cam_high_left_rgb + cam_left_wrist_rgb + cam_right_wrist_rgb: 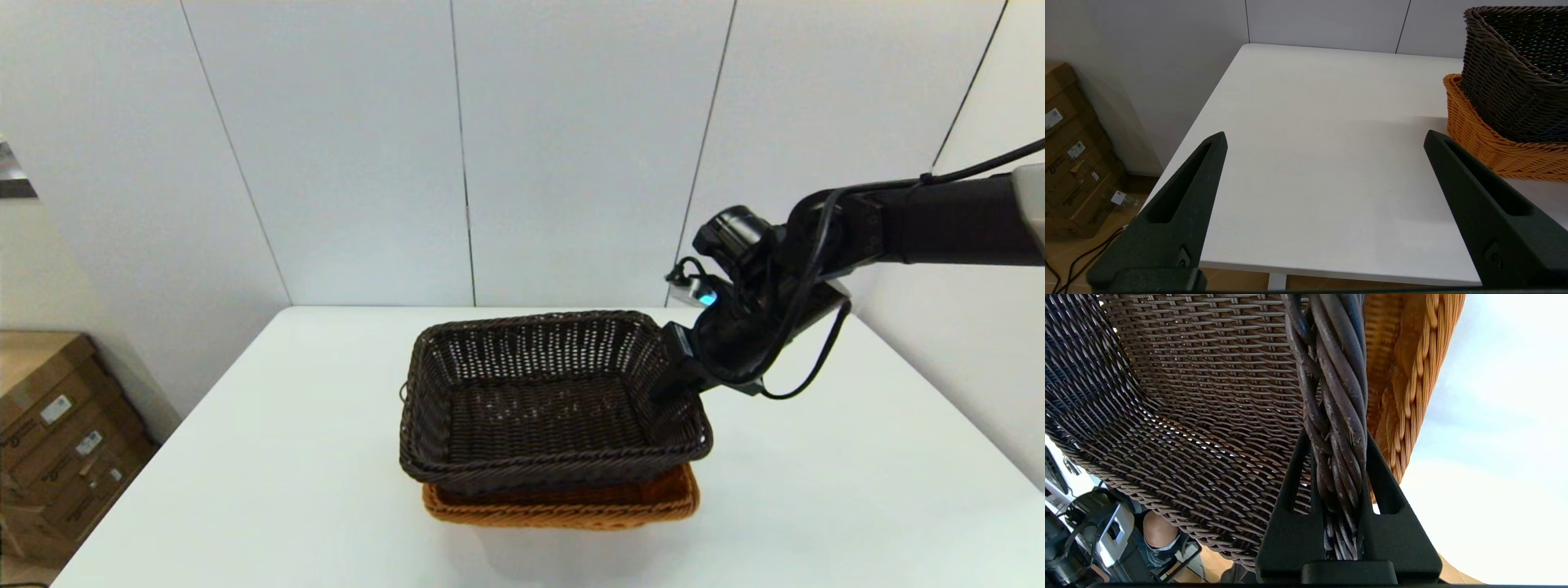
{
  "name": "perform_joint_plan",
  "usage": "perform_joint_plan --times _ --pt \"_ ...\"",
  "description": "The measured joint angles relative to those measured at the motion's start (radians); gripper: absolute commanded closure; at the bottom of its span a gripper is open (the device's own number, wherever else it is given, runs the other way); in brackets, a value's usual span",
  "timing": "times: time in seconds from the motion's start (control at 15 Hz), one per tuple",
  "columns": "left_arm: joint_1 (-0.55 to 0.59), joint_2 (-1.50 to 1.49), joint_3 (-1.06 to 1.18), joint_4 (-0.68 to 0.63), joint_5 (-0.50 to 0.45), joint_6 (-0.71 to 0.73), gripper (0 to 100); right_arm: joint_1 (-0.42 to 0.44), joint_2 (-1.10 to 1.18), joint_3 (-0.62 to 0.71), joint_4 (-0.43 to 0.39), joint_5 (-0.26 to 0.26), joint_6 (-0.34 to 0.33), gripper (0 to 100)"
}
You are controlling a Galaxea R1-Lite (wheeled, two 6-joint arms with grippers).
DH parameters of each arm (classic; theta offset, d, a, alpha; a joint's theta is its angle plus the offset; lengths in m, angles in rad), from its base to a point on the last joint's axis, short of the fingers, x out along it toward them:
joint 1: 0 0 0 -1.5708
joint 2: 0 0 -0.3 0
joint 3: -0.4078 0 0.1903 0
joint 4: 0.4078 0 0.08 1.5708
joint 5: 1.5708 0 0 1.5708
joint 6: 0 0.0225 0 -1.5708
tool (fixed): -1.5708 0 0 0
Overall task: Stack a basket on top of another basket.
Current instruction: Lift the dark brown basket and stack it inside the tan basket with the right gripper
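While the right gripper (pixel 665 384) pinches the braided rim of the dark brown wicker basket (pixel 539 400) on its right side, that basket sits tilted in the orange-tan wicker basket (pixel 571 502), not yet level inside it. From the head view, the dark basket covers most of the orange-tan one; only the near wall and rim of the orange-tan basket show below the dark basket's near rim. Both stand on the white table (pixel 245 457), about midway across it.

Seen from the right wrist, the jaws are pressed together on the dark rim, one black finger (pixel 1294 522) on each side of the twisted braid, with the orange-tan basket's rim just beside the dark basket's outer wall.

In front of the table's near edge hovers the left gripper (pixel 1325 141), well apart from the baskets, its jaws spread wide with nothing between them. In the left wrist view the dark basket's corner rides well above the orange-tan rim, leaning.

Beyond the left edge of the table, cardboard boxes (pixel 57 433) stand on the floor against the wall.
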Motion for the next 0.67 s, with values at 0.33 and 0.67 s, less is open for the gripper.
perform_joint_plan --times 0.33,0.67 --pt "0.0 0.0 0.0 0.0 0.0 0.0 0 -0.001 0.04 -0.016 0.0 0.0 -0.003 100" --pt "0.0 0.0 0.0 0.0 0.0 0.0 0 -0.004 0.059 -0.013 0.002 0.0 -0.006 100"
